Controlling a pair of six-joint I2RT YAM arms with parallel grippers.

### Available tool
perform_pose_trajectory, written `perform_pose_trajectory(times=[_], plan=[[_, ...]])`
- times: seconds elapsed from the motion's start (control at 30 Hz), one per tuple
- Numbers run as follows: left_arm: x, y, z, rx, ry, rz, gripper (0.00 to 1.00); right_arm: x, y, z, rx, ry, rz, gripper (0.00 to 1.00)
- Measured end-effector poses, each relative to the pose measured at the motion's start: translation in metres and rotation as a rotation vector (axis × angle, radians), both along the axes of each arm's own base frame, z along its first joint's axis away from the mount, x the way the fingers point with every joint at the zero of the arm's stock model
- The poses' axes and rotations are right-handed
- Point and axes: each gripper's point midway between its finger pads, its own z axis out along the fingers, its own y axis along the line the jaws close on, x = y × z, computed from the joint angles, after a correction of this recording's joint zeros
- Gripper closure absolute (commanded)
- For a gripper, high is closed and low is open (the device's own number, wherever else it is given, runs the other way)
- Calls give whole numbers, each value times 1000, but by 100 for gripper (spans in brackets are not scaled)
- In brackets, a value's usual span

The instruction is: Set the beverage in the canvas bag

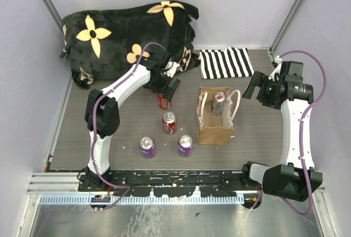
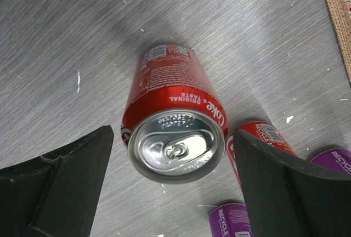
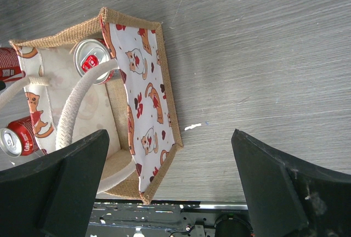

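A red Coke can (image 1: pixel 164 102) stands upright on the table; in the left wrist view its silver top (image 2: pixel 176 145) sits between my fingers. My left gripper (image 1: pixel 166 87) (image 2: pixel 173 138) is open just above it, jaws on either side and not touching. The tan canvas bag (image 1: pixel 217 129) stands upright at centre right with cream handles, and a silver-grey can (image 1: pixel 219 103) is inside it. My right gripper (image 1: pixel 253 86) (image 3: pixel 170 138) is open and empty, to the right of the bag. The right wrist view shows the bag's printed face (image 3: pixel 143 89) and the can inside (image 3: pixel 91 59).
A second red can (image 1: pixel 169 122) (image 2: pixel 262 136) and two purple cans (image 1: pixel 147 146) (image 1: pixel 185 145) stand in front of the left gripper. A black-and-white striped cloth (image 1: pixel 226 62) lies behind the bag. A black flowered blanket (image 1: pixel 126 34) fills the far left.
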Motion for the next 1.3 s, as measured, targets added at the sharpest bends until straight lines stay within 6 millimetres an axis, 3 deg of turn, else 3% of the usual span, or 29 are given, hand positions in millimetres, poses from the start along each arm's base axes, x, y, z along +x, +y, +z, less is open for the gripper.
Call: perform_pose_trajectory(times=[0.07, 0.17, 0.33, 0.53, 0.67, 0.8, 0.87, 0.97, 1.07, 1.3], plan=[[-1, -2, -4, 6, 6, -5, 10, 0, 0, 0, 0, 0, 0, 0], [-4, -5, -8, 11, 15, -12, 25, 0, 0, 0, 0, 0, 0, 0], [-4, -5, -8, 17, 13, -13, 61, 0, 0, 0, 0, 0, 0, 0], [-1, -4, 5, 29, 0, -21, 96, 0, 0, 0, 1, 0, 1, 0], [19, -18, 53, -27, -92, -34, 100, 0, 0, 0, 1, 0, 1, 0], [46, -42, 146, -189, -304, -55, 100, 0, 0, 0, 4, 0, -2, 0], [50, -52, 190, -278, -397, -74, 100, 0, 0, 0, 4, 0, -2, 0], [46, -68, 234, -399, -482, -117, 100, 0, 1, 0, 5, 1, -3, 0], [32, -88, 243, -478, -472, -166, 100, 0, 1, 0, 6, 1, -4, 0], [-19, -148, 212, -515, -346, -322, 100, 0, 1, 0, 6, 1, -4, 0]])
